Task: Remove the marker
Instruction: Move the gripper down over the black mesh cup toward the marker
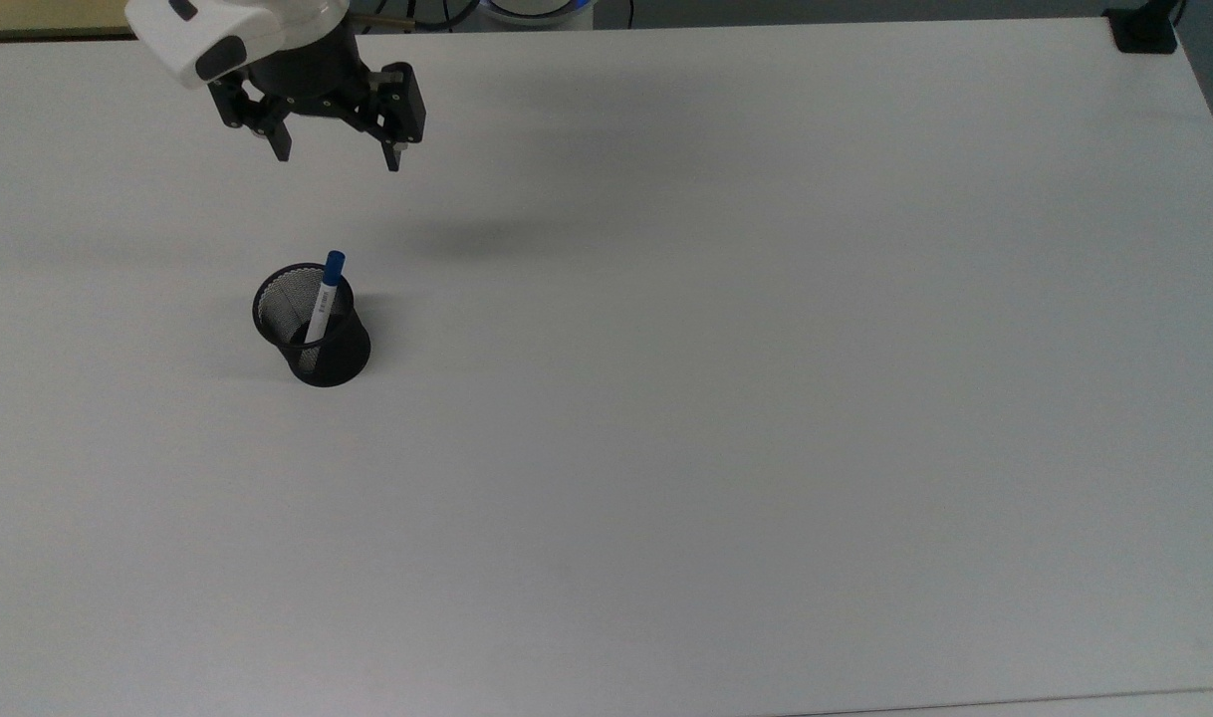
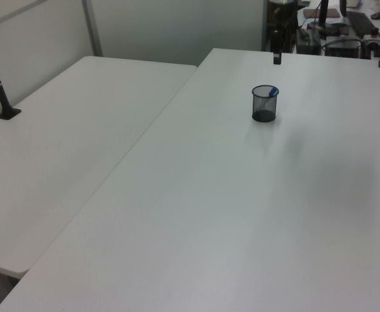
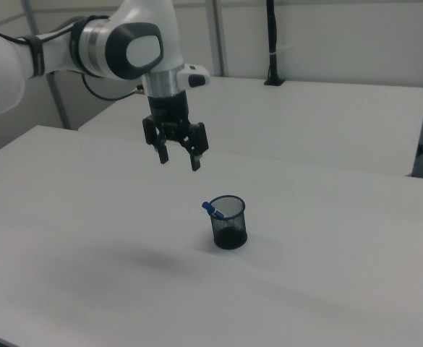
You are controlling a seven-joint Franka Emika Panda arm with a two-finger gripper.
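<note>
The slim white-barrelled marker with a blue cap (image 1: 323,295) is leaned inside a black mesh cup (image 1: 313,327), near the white surface's (image 1: 726,378) far-left corner in the top view. The black two-finger gripper (image 1: 338,159) is held above the surface, well apart from the cup, jaws spread open and empty.

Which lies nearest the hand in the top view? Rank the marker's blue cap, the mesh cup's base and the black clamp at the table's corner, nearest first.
Measured from the hand in the top view:
1. The marker's blue cap, just below the hand, poking over the cup's rim.
2. The mesh cup's base, lower still, on the table.
3. The black clamp, far off at the top view's upper right corner.
</note>
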